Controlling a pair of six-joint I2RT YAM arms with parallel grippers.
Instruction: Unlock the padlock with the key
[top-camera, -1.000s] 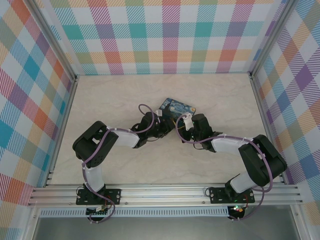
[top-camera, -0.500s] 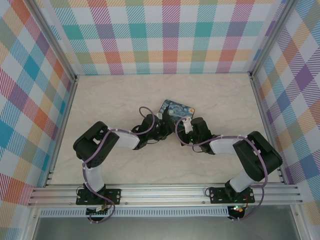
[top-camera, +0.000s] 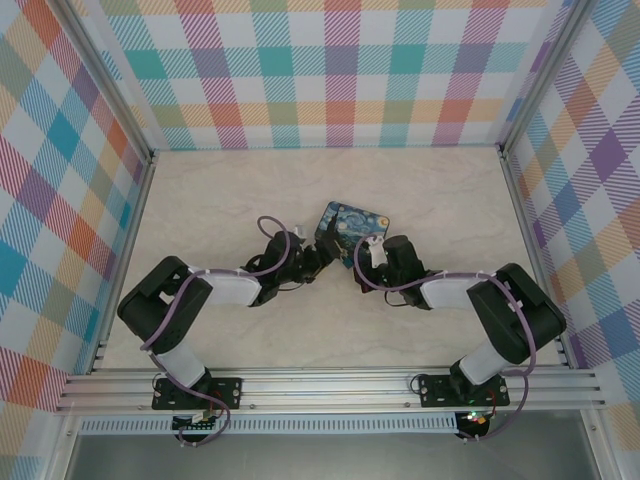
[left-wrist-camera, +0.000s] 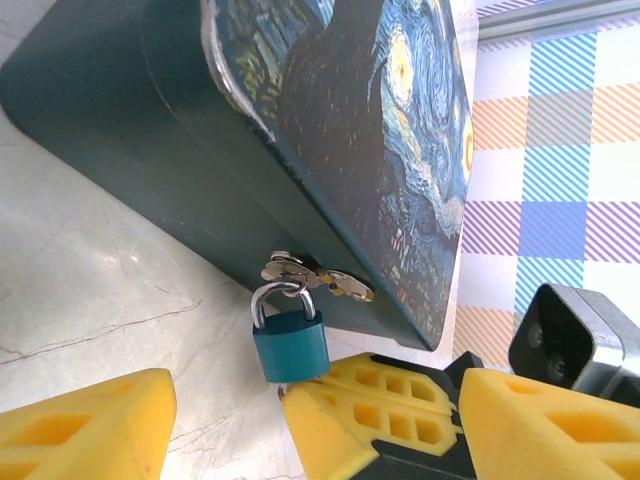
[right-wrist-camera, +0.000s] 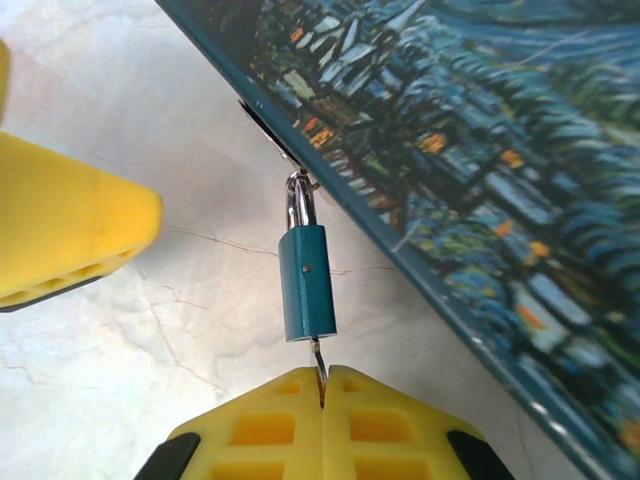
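Note:
The small blue padlock (left-wrist-camera: 289, 344) (right-wrist-camera: 307, 283) hangs by its metal shackle from the hasp (left-wrist-camera: 318, 277) of the starry-print tin (top-camera: 352, 222). The shackle sits down in the body. The thin key (right-wrist-camera: 318, 357) sticks into the padlock's underside, and my right gripper (right-wrist-camera: 322, 385) (left-wrist-camera: 330, 405) is shut on it just below the lock. My left gripper (left-wrist-camera: 318, 400) is open. Its yellow fingers (left-wrist-camera: 85, 425) stand wide on either side of the padlock and of the right gripper's tips, touching neither. In the top view both grippers meet at the tin's near edge, the left gripper (top-camera: 320, 257) facing the right gripper (top-camera: 355, 260).
The tin (left-wrist-camera: 330, 130) (right-wrist-camera: 470, 150) lies on the pale marble table (top-camera: 230, 200), just beyond both grippers. A left gripper finger (right-wrist-camera: 70, 240) shows close to the padlock's left in the right wrist view. Checked walls (top-camera: 340, 70) enclose the table on three sides.
My left gripper has opened and let go of the padlock, and the left arm has drawn back to the left. The right gripper stays shut on the key.

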